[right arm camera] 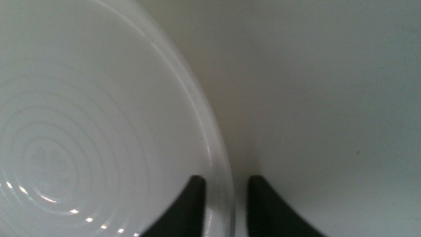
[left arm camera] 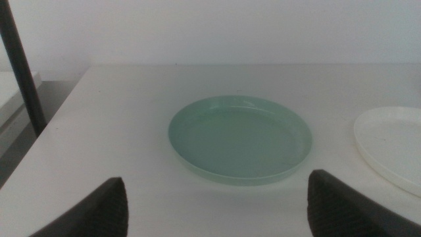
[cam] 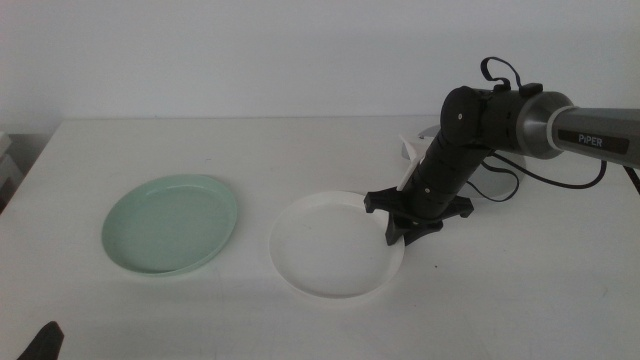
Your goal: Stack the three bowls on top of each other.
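Looking down in the middle view: three bowls visible on a matte white bench [cam: 300, 330]. Mint green bowl [cam: 171, 223] sits left of centre, white bowl [cam: 335, 245] just right of it, a gap between them. Both shallow, round, low-rimmed, smooth, plastic-looking. Grey bowl behind the right arm is partly hidden. Right end effector [cam: 405, 230] comes in from the right on a black jointed arm with a silver link marked PIPER, down at the white bowl's right rim. Left end effector [cam: 40, 343] shows only as a dark tip at the bottom edge, waiting.

Left wrist view: mint green bowl [left arm camera: 240, 137] in full, glossy inside, flat base, sitting on the bench [left arm camera: 131, 99] ahead of the left end effector [left arm camera: 217, 210]. Its two dark jaws stand wide apart, nothing between them. Edge of the white bowl [left arm camera: 391, 148] shows beside it, apart. A dark pole [left arm camera: 20, 66] stands off the bench edge, not seen in the middle view.

Right wrist view: close-up only this view gives. White bowl [right arm camera: 85, 131] has faint concentric rings on its inner face and a thin rounded rim. Right end effector [right arm camera: 222, 197] has its two dark jaws narrowed to a slim gap with the rim running between them, one jaw inside the bowl, one outside; full contact can't be confirmed. Bare bench [right arm camera: 329, 99] on the other side.
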### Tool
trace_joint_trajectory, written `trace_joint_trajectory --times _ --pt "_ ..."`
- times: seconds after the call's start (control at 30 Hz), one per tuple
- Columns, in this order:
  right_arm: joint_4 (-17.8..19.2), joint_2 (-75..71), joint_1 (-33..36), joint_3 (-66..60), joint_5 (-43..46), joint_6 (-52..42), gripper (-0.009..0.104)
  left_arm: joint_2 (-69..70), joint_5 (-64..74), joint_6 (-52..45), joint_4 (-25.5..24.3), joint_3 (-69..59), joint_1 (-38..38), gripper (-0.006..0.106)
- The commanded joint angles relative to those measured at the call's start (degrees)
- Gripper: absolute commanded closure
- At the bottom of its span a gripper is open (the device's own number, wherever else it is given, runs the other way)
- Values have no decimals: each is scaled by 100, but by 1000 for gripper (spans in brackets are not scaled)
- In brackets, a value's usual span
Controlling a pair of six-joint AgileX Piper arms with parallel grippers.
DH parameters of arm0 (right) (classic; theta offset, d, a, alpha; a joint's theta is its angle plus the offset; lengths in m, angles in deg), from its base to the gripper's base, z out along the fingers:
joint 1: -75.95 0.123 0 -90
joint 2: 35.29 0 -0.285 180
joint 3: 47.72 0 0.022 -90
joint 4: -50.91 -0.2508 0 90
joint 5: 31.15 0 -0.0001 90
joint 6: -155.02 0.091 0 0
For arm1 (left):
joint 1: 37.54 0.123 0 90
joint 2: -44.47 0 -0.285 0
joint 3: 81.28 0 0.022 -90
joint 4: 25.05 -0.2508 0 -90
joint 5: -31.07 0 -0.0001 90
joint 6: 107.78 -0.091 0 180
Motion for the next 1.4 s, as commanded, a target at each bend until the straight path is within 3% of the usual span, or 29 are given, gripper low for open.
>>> trace_joint_trajectory --times 0.0,0.13,0.27,0.4,0.6,0.8,1.03,1.37 --pt "-46 -409 -5 173 89 -70 61 77 -419 58 23 25 5 -4" --pt "93 -759 -78 317 -76 -70 40 77 -419 58 23 25 5 -4" --pt "360 -1327 -263 618 -208 -119 32 77 -419 58 23 25 5 -4" --pt "915 -1725 -763 1240 -478 -119 32 77 -419 58 23 25 5 -4" --pt "1175 -1637 -1622 1702 -377 -119 32 77 -419 58 23 25 5 -4" --pt "1174 -1192 -2173 1752 182 -344 32 77 -419 58 23 25 5 -4" --pt "1156 -261 -2253 2064 712 -487 32 77 -419 58 23 25 5 -4" --pt "1053 921 -2259 2870 687 -487 33 77 -419 58 23 25 5 -4"
